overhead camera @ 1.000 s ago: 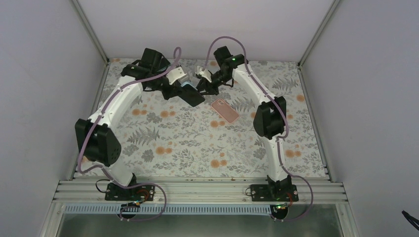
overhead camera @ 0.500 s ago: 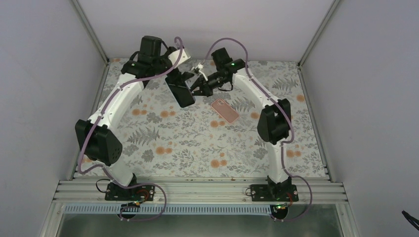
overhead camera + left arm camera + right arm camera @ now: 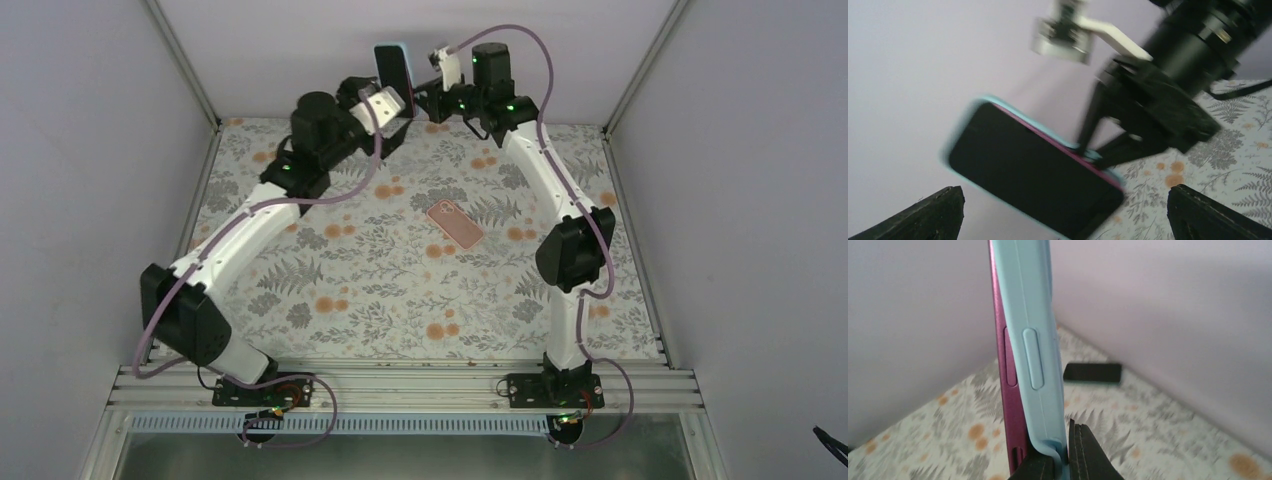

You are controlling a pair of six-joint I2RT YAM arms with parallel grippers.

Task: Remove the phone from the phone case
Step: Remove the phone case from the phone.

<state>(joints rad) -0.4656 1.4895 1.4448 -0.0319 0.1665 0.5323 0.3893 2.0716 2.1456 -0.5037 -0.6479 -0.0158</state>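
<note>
A phone [image 3: 392, 66] with a black screen and magenta frame sits in a light blue phone case [image 3: 1033, 340]. It is held upright in the air near the back wall. My right gripper [image 3: 1064, 460] is shut on the case's lower lip, which is bent away from the phone's frame [image 3: 1009, 390]. In the top view the right gripper [image 3: 415, 92] sits just right of the phone. My left gripper [image 3: 385, 118] hangs in front of the phone, wide open, holding nothing. In the left wrist view the phone [image 3: 1028, 170] hangs beyond the left gripper [image 3: 1064, 202], apart from both fingers.
A pink phone-shaped item [image 3: 455, 223] lies flat on the floral cloth [image 3: 350, 270] at mid-table. A small dark flat object [image 3: 1093, 372] lies on the cloth by the wall. Grey walls close the back and both sides, and the raised grippers are near the back wall [image 3: 300, 50].
My left gripper has opened and let go of the phone. My right gripper has shut on the case, and both arms have risen toward the back wall with the phone now upright.
</note>
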